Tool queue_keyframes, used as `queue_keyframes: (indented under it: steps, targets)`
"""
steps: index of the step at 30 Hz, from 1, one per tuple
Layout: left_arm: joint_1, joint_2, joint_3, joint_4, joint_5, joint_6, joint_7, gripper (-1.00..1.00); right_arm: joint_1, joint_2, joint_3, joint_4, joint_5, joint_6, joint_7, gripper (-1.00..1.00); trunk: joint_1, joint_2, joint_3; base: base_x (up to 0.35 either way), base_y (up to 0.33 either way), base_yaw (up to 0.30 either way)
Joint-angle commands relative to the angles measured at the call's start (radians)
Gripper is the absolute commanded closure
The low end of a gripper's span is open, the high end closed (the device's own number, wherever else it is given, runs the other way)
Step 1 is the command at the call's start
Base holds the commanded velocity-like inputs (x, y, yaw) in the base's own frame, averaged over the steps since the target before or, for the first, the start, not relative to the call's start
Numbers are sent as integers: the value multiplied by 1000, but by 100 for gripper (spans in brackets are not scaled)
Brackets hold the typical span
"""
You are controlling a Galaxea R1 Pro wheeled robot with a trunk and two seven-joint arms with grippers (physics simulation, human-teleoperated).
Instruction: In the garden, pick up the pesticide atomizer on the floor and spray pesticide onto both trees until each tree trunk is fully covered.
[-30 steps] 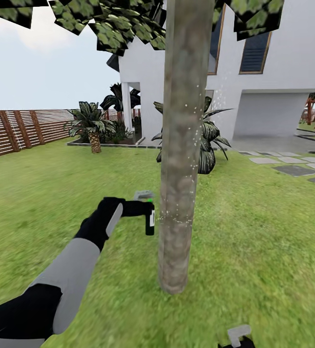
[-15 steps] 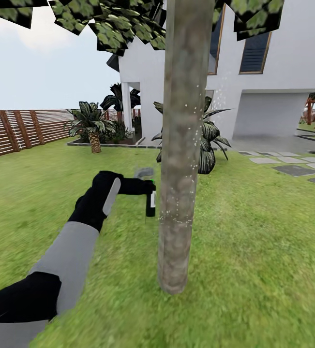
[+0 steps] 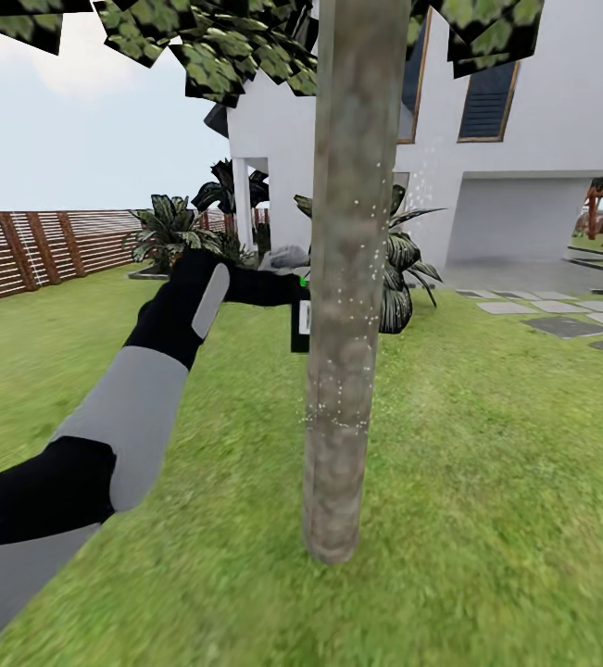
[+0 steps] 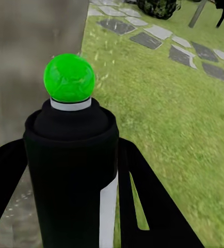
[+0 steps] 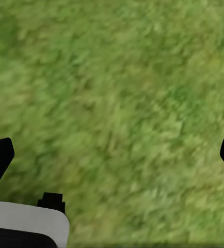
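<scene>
- Nearest, over bare lawn: right hand pointed down at the grass, fingers spread wide apart, nothing between them.
- Further out, left hand reached forward at about mid-trunk height, clamped on the pesticide atomizer; in the left wrist view, dark fingers pressed against both sides of the black bottle, green dot on top.
- Bottle held upright, long axis vertical and parallel to the tree trunk, just beside the trunk's left edge; whether touching the bark, could not tell.
- Trunk lay to the right of the bottle and slightly beyond, so the left arm was clearly the nearer one.
- On the bark, pesticide seen as white specks over the middle stretch and right edge; lower trunk looked bare, so coverage judged incomplete.
- Farthest: palm behind the trunk, white house, slatted fence.
</scene>
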Motion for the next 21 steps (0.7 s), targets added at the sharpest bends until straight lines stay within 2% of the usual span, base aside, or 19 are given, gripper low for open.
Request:
queue_keyframes:
  steps: [1,4,5,7,15,21]
  targets:
    - [-15,0,0,1,1,0,0,100,0,0,0,0,0,0,0,-100,0,0,0,0,0,0]
    - [-47,0,0,9,1,0,0,100,0,0,0,0,0,0,0,-100,0,0,0,0,0,0]
    - [-97,-1,0,40,2,0,0,100,0,0,0,0,0,0,0,-100,0,0,0,0,0,0]
    - [-144,-1,0,61,2,0,0,100,0,0,0,0,0,0,0,-100,0,0,0,0,0,0]
    - [-195,-1,1,77,3,0,0,100,0,0,0,0,0,0,0,-100,0,0,0,0,0,0]
    - [-242,-1,2,109,41,0,0,100,0,0,0,0,0,0,0,-100,0,0,0,0,0,0]
